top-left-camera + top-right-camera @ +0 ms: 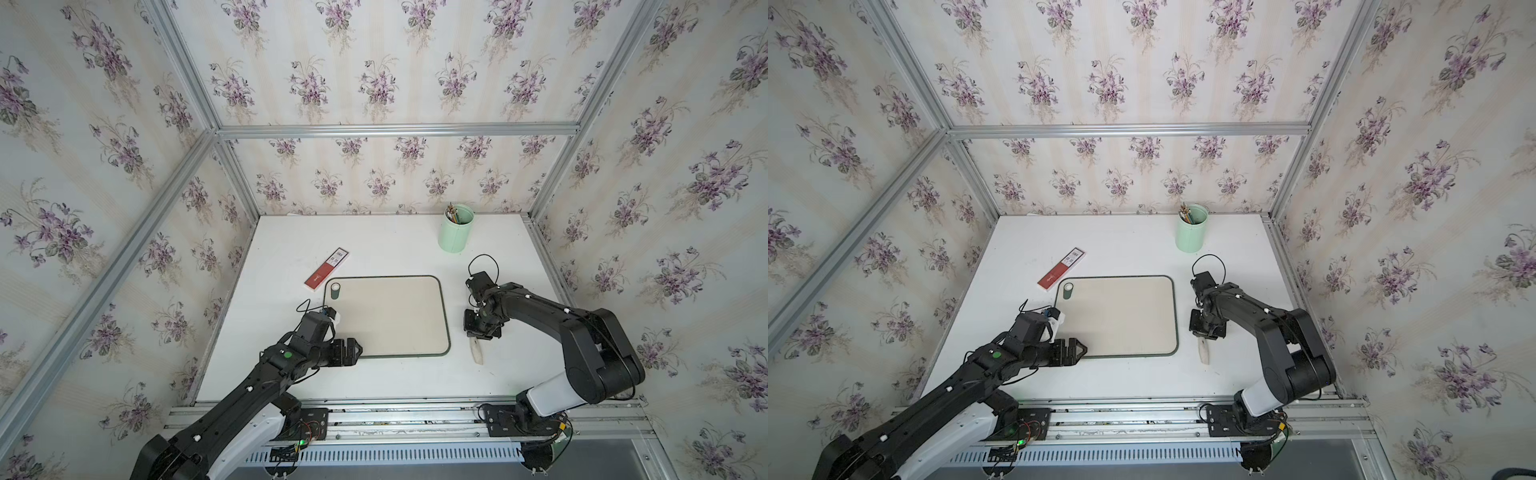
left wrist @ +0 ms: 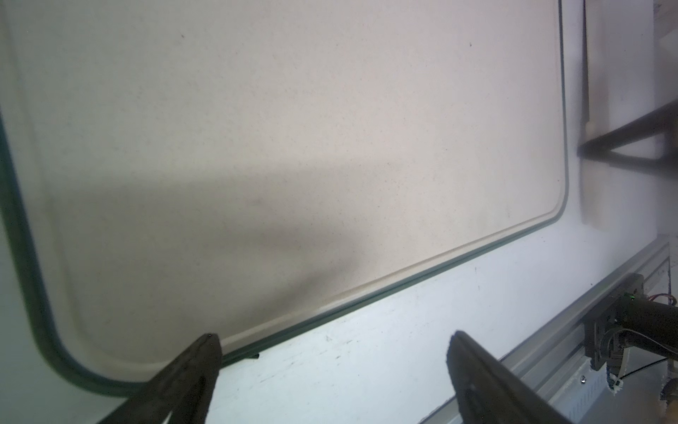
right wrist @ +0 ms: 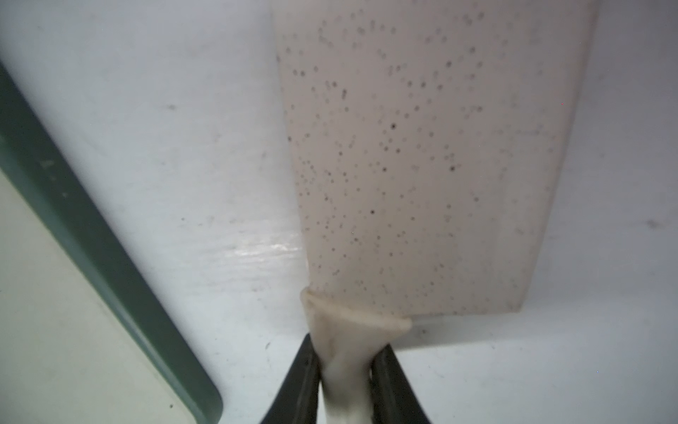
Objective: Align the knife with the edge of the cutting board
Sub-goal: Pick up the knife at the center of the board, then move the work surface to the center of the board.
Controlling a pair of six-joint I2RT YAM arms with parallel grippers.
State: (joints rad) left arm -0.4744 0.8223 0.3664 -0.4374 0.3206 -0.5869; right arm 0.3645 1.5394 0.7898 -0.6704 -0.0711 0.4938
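1. While pinching the slim handle in the right gripper (image 3: 346, 361), holding the knife (image 3: 422, 165) just beside the cutting board's (image 1: 386, 316) right edge, near its front right corner, not touching.
2. Toward the bench's (image 1: 374, 249) front edge, right of centre; cannot tell whether resting or hanging just above.
3. Nothing in the left gripper (image 2: 334, 341): jaws wide, at the board's front left corner.
4. Probably mid-alignment; next, swing the blade parallel to that edge, close the gap, set down, then release.
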